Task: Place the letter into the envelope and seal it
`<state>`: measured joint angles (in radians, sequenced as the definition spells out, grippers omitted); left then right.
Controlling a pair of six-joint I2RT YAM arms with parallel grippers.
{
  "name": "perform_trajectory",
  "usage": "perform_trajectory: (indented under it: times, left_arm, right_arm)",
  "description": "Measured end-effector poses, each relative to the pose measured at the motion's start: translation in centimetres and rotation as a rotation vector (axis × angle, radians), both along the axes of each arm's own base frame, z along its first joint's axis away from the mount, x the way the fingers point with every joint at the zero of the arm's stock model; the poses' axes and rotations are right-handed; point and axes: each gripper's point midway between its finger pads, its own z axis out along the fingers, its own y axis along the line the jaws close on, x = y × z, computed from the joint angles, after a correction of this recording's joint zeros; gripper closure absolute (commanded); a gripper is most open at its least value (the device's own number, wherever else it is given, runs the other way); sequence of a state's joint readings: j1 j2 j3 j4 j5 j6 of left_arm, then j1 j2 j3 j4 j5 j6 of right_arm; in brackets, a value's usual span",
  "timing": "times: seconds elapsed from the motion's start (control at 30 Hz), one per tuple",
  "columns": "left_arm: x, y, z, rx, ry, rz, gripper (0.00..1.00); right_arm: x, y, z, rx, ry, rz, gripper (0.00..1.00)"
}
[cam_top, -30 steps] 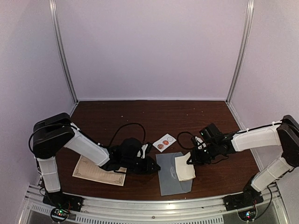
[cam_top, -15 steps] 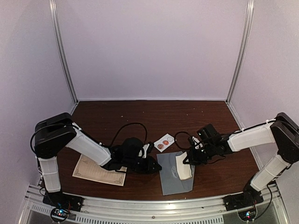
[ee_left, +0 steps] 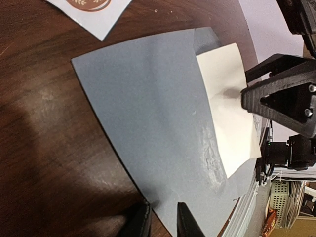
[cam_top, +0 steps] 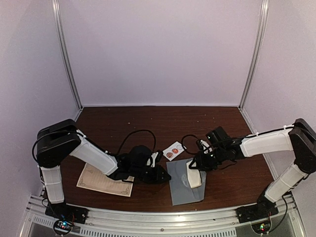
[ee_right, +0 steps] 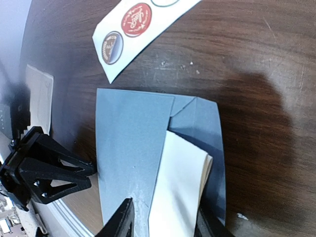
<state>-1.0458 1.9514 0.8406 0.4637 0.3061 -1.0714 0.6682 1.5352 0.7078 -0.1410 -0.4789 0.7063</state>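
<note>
My left gripper (ee_left: 163, 222) has its two black fingers almost together, clamped on the thin edge of the envelope (ee_left: 148, 103). The envelope is one flat sheet of smooth grey-blue paper, and it spreads away from those fingers across the dark brown wooden table (ee_right: 247, 74). My right gripper (ee_right: 165, 222) has its fingers wide apart, one on each side of the letter (ee_right: 180, 187). I cannot tell if they squeeze it. The letter is one folded piece of cream paper, and its long side slips under the envelope's front, by my right gripper's left finger. Past the envelope's far edge lies one small white card (ee_right: 143, 29) with three round stickers, one red, one dark and one pale. One pale sheet with a border (cam_top: 101, 181) lies behind my left fingers, under that arm.
</note>
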Motion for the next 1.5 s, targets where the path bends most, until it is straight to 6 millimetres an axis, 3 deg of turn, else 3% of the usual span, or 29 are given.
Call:
perform_trajectory:
  times: [0.07,0.13,0.4,0.77,0.97,1.2,1.5]
  left_arm:
    - [0.0,0.0,0.0,0.001,-0.001,0.002,0.78]
    - [0.0,0.0,0.1,0.002,-0.002,0.003,0.78]
    - [0.1,0.1,0.2,0.005,-0.005,0.006,0.72]
    - [0.1,0.2,0.2,0.005,-0.007,0.006,0.77]
    - [0.1,0.2,0.0,0.01,-0.004,0.006,0.83]
    - [0.0,0.1,-0.2,0.006,-0.002,0.001,0.85]
    - [0.0,-0.1,-0.3,-0.011,0.004,-0.008,0.88]
  right_arm:
    - [0.1,-0.4,0.7,-0.019,-0.026,0.003,0.41]
    - [0.1,-1.0,1.5,-0.039,-0.048,-0.002,0.38]
    - [-0.2,-2.4,2.9,-0.083,-0.086,-0.021,0.49]
    - [-2.2,-2.6,0.3,-0.127,-0.021,-0.004,0.55]
    - [-2.2,-2.3,-0.4,-0.129,-0.016,0.0,0.62]
    - [-2.5,-2.1,-1.7,-0.147,0.003,0.009,0.64]
    - [-2.6,-1.4,-1.8,-0.137,-0.007,0.026,0.66]
